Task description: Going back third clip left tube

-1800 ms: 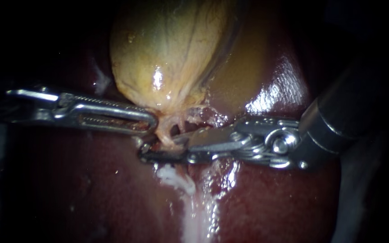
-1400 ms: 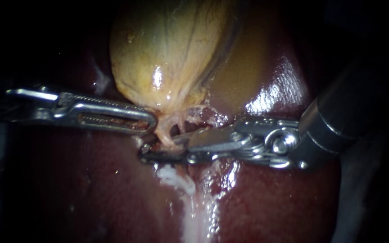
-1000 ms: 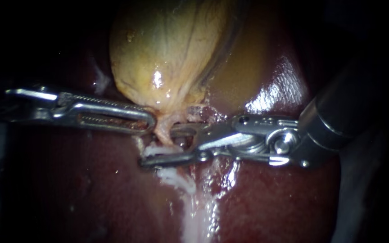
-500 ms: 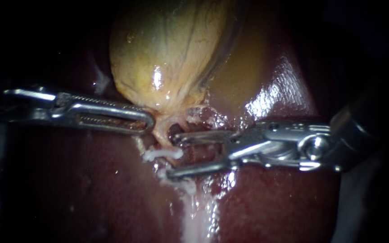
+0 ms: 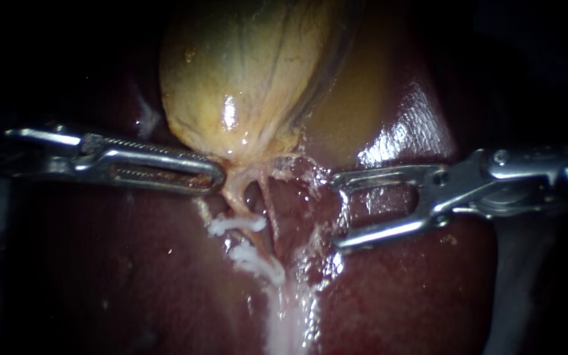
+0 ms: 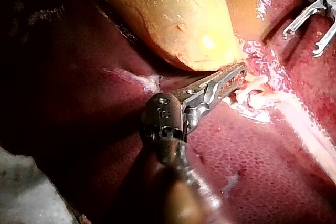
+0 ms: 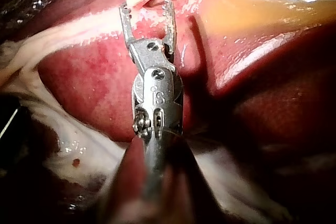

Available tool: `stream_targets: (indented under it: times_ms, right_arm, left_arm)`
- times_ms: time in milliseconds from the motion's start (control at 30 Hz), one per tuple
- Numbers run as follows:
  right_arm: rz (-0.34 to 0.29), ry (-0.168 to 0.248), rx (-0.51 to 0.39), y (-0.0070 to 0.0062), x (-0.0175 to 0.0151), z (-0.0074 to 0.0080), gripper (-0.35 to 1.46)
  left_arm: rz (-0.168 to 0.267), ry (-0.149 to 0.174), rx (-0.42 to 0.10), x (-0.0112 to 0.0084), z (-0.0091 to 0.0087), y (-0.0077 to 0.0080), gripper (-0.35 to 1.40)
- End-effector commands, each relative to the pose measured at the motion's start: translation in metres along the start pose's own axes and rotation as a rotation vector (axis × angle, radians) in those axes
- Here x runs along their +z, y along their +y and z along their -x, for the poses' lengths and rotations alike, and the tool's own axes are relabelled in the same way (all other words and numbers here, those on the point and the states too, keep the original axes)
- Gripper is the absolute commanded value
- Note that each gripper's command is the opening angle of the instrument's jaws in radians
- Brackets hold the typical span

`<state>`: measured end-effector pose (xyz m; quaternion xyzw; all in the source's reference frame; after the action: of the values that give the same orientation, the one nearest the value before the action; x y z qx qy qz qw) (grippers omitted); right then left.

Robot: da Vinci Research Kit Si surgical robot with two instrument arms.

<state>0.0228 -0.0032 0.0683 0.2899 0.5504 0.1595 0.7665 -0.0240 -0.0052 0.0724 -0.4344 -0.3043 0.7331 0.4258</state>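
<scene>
The left instrument (image 5: 217, 176) has its jaws clamped on the neck of the gallbladder (image 5: 244, 85). The left tube (image 5: 235, 197) descends from the gallbladder and carries a white clip (image 5: 235, 225). The right instrument (image 5: 337, 213) sits below-right of the gallbladder, jaws spread and empty.

The liver (image 5: 133, 276) bears the gallbladder (image 5: 244, 72) and its tubes (image 5: 235, 194).
</scene>
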Motion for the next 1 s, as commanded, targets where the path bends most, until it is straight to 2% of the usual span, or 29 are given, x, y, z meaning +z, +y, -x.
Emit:
stream_targets:
  times_ms: [33, 200, 433, 600, 1000]
  right_arm:
    - [0.000, 0.000, -0.001, 0.0000, 0.0000, 0.0000, 0.50]
    - [-0.001, 0.000, -0.002, 0.0000, -0.0002, 0.0001, 0.50]
    - [-0.003, -0.001, -0.002, -0.0001, -0.0004, 0.0002, 0.50]
    - [-0.003, -0.001, -0.003, -0.0001, -0.0005, 0.0002, 0.50]
    - [-0.004, -0.001, -0.003, -0.0002, -0.0005, 0.0002, 0.50]
  left_arm:
    - [0.000, 0.000, 0.000, 0.0001, 0.0000, 0.0000, -0.35]
    - [-0.004, 0.002, 0.002, 0.0010, 0.0001, -0.0006, -0.35]
    - [-0.013, 0.007, 0.008, 0.0035, 0.0007, -0.0022, -0.35]
    - [-0.010, 0.004, 0.009, 0.0049, 0.0009, -0.0025, -0.35]
    - [-0.009, 0.003, 0.011, 0.0053, 0.0009, -0.0027, -0.35]
